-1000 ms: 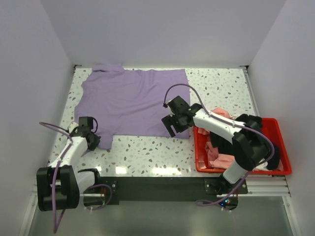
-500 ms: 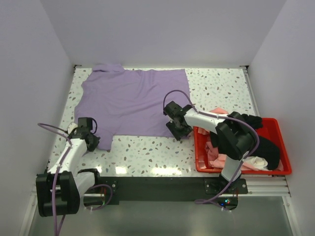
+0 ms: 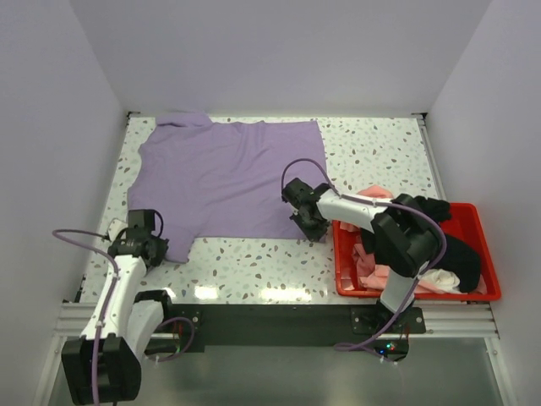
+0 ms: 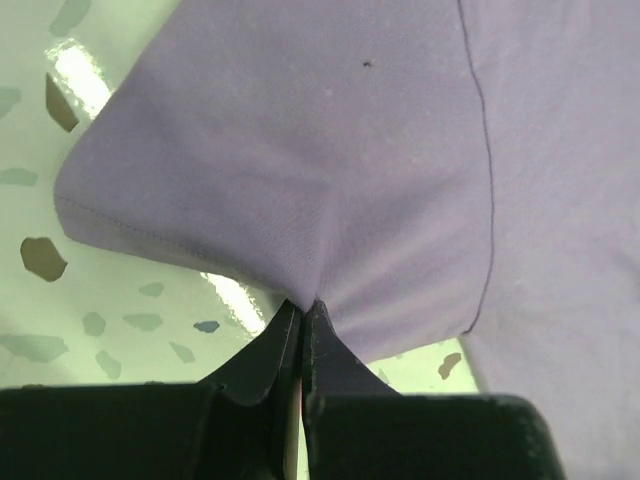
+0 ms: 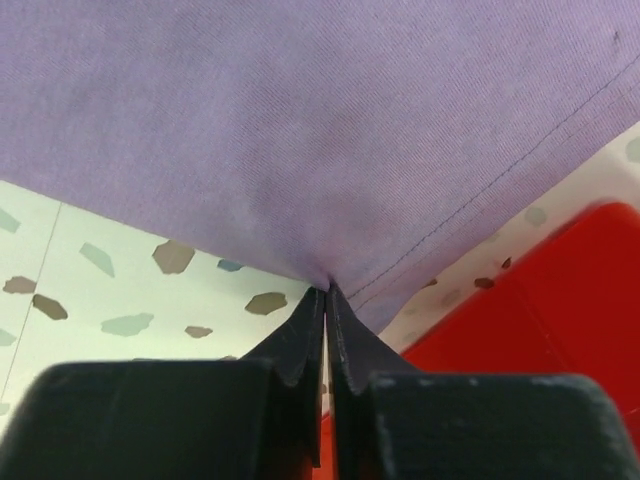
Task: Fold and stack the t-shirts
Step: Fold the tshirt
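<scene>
Two corners are pinched: your left gripper (image 3: pixel 155 250) is clamped on the near-left hem of the lavender t-shirt (image 3: pixel 228 173), your right gripper (image 3: pixel 310 227) on the near-right hem beside the red bin (image 3: pixel 406 293). The shirt lies flat on the table, spreading away from both pincers toward the far wall. A second ago the right jaws stood wide; now they're nipped onto cloth.

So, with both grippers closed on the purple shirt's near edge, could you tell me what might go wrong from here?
1. The left gripper and right gripper each pinch only a small tuck of the purple shirt, so it may slip free when lifted.
2. The right gripper sits close to the red bin, so the corner, once raised, could snag its rim.
</scene>
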Available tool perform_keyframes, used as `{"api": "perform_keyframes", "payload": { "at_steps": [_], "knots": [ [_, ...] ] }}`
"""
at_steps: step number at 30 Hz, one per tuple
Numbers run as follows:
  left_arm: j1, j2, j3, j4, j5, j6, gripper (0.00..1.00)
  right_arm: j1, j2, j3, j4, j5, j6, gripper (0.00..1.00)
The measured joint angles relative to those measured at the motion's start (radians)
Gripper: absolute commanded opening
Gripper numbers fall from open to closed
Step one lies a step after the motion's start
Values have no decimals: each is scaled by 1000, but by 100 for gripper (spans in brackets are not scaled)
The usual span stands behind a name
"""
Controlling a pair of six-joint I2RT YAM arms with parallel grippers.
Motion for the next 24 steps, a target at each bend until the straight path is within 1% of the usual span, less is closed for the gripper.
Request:
{"api": "perform_keyframes", "payload": {
  "at_steps": [8,13,17,24],
  "knots": [
    [0,-190,0,-115,1,-94,0,72,-26,-28,-23,-24,13,0],
    [0,-224,4,-172,1,-120,0,135,-82,-65,-49,-48,42,0],
    [0,-248,37,-227,-2,-134,0,172,-138,-79,-72,-69,66,0],
    [0,-357,99,-285,-29,-148,0,214,-188,-96,-101,-76,84,0]
  ]
}}
